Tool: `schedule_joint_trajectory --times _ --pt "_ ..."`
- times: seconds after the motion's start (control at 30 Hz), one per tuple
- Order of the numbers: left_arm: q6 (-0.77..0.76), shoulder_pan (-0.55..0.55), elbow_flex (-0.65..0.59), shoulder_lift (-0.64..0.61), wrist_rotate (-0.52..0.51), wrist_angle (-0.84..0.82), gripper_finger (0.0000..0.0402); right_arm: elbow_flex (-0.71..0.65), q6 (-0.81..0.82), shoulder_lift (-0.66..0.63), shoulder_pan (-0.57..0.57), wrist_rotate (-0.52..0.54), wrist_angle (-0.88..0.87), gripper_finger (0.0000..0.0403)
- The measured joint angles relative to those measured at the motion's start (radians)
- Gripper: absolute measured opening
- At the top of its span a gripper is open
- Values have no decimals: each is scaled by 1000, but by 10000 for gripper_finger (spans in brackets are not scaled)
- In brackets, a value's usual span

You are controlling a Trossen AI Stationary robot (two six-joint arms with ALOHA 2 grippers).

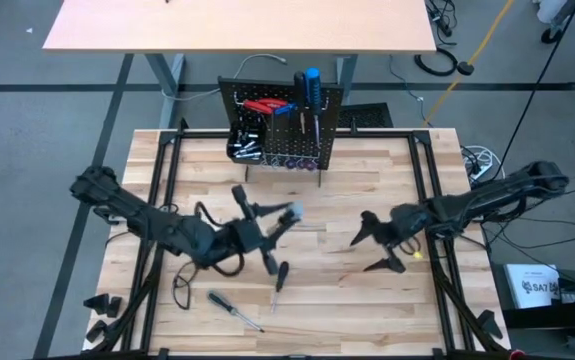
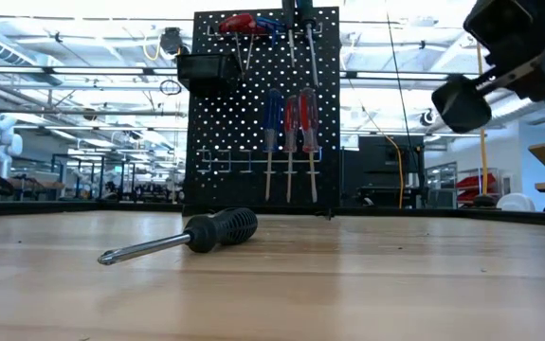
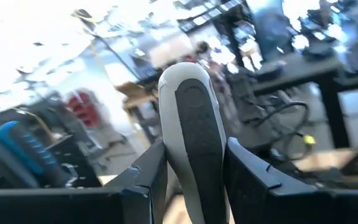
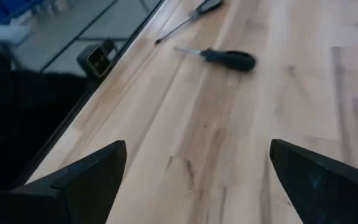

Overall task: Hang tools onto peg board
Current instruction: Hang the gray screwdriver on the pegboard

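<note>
The black peg board (image 1: 282, 125) (image 2: 263, 104) stands upright at the table's far edge, with red pliers (image 1: 262, 105), screwdrivers (image 2: 289, 128) and a small bin (image 1: 244, 145) hanging on it. My left gripper (image 1: 267, 228) (image 3: 194, 171) is above the table's middle, shut on a tool with a grey and black handle (image 1: 288, 212). My right gripper (image 1: 369, 245) (image 4: 197, 180) stands open to its right, with nothing between its fingers. A black-handled screwdriver (image 1: 279, 275) (image 2: 217, 230) (image 4: 228, 59) and a second screwdriver (image 1: 232, 305) (image 4: 194, 11) lie flat on the tabletop. My left gripper pinches the grey and black handle (image 3: 194, 143) between its two fingers (image 3: 144, 177), one on each side. The handle lies along the fingers, and its rounded free end (image 3: 185, 74) sticks out past the fingertips. The tool is lifted clear of the table. Its shaft is hidden.
A black frame rail (image 1: 162, 200) runs along the table's left and right sides. Loose black parts (image 1: 102, 305) lie at the near left corner. Bare wood (image 1: 337, 300) lies between the loose screwdrivers and my right gripper. A second table (image 1: 237, 25) stands beyond the peg board.
</note>
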Motion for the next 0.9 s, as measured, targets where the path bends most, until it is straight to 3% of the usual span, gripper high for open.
schedule_joint_trajectory --times 0.13,0.27,0.37,0.6,0.8,0.9 --pt "144 66 -208 -10 7 356 125 -63 7 -136 -33 1 -2 389" --pt "178 134 -432 5 1 766 125 -70 23 -228 -51 2 -17 389" --pt "208 172 -547 56 -19 986 125 -70 30 -262 -51 2 -31 389" --pt "307 246 -549 163 -17 984 125 -70 29 -265 -51 54 -30 389" --pt "301 343 -544 200 -61 999 125 -70 55 -261 -51 121 78 389" --pt "281 394 -545 213 -51 995 125 -70 21 -245 -50 216 117 389"
